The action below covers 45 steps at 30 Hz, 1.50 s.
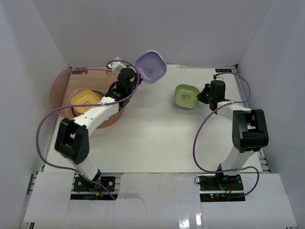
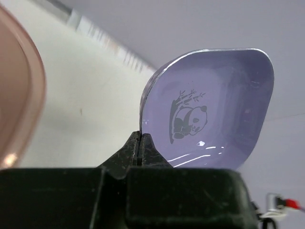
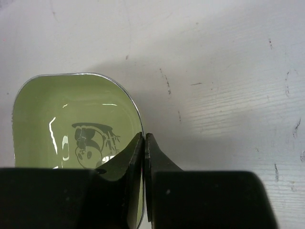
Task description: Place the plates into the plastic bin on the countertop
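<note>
My left gripper [image 1: 135,76] [image 2: 139,138] is shut on the rim of the purple plate [image 1: 151,67] [image 2: 214,109], a small rounded-square dish with a panda picture, held up off the countertop [image 1: 152,133] just right of the plastic bin [image 1: 62,85]. The bin's pinkish rim [image 2: 24,109] shows at the left of the left wrist view. A yellow plate [image 1: 85,99] lies on top of a stack inside the bin. My right gripper [image 1: 201,95] [image 3: 144,140] is shut on the right rim of the green plate [image 1: 186,95] [image 3: 71,124], which is held a little above the countertop at the back right.
White walls enclose the countertop on three sides. A small black device with a display [image 1: 224,71] and a red-tipped wire sits at the back right corner. Purple cables [image 1: 200,143] loop from both arms over the table.
</note>
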Motion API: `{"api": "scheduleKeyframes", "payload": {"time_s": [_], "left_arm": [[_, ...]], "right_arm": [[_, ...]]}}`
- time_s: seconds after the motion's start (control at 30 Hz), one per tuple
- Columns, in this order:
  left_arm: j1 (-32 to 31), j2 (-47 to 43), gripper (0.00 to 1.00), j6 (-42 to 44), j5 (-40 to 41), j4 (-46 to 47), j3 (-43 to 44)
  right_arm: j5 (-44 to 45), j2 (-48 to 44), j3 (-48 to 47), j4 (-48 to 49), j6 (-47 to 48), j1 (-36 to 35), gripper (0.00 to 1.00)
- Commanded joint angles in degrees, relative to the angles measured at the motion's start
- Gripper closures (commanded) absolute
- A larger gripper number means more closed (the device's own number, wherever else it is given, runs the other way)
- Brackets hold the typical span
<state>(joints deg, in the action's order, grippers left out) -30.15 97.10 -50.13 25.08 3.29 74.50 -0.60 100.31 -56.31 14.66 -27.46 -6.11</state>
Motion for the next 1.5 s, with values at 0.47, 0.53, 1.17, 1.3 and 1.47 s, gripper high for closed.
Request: {"api": "scheduleKeyframes", "payload": {"time_s": [0.47, 0.53, 1.17, 1.3, 1.47], "left_arm": [[30.0, -31.5, 1.00, 9.9, 5.0, -20.9, -19.4], [32.3, -30.7, 1.00, 10.8, 6.2, -20.3, -20.5], [40.3, -17.4, 0.65, 16.6, 1.6, -23.2, -15.4], [40.3, -20.3, 0.08, 16.5, -1.5, -22.0, -14.6], [40.3, -28.6, 0.03, 16.4, -11.2, -17.8, -14.9]], "right_arm": [[-4.4, -9.0, -5.0, 2.8, 1.0, -6.8, 0.92], [-4.2, -8.7, -8.0, 2.0, 1.4, -9.4, 0.92], [-2.4, 3.7, -32.4, -5.2, 4.1, -27.6, 0.92], [-1.2, 8.7, -42.6, -7.8, 4.3, -30.9, 0.92], [2.3, 16.6, -53.3, -11.0, 5.0, -35.2, 0.92]]}}
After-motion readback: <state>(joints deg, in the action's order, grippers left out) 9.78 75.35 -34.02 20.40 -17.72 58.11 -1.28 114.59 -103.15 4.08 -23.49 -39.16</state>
